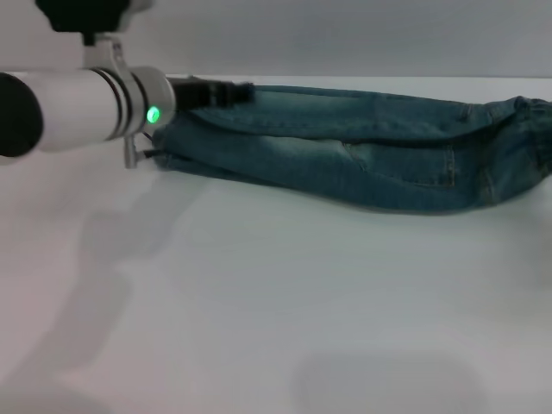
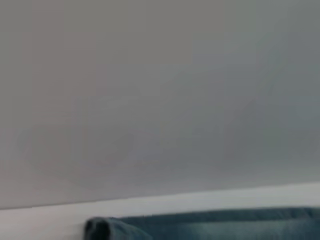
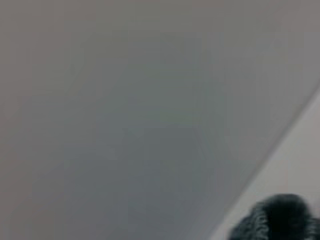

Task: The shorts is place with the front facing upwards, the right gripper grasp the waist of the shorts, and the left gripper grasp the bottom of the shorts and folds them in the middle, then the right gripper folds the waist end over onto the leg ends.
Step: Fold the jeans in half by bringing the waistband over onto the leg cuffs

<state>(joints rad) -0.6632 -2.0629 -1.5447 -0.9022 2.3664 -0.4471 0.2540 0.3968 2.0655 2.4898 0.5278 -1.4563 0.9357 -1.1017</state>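
The denim shorts (image 1: 362, 147) lie folded lengthwise in a long strip across the far side of the white table (image 1: 259, 302). The bottom of the shorts (image 1: 185, 138) is at the strip's left end, and the waist (image 1: 526, 116) is at its right end. My left gripper (image 1: 220, 91) reaches in from the left and is shut on the upper layer of the bottom of the shorts. The left wrist view shows a rolled denim edge (image 2: 105, 229) close by. My right gripper is out of view. Its wrist view shows only a dark puckered bit of fabric (image 3: 280, 220).
The white table's far edge (image 1: 362, 79) runs just behind the shorts, against a grey wall. The thick white left arm (image 1: 78, 108) crosses the upper left corner of the head view.
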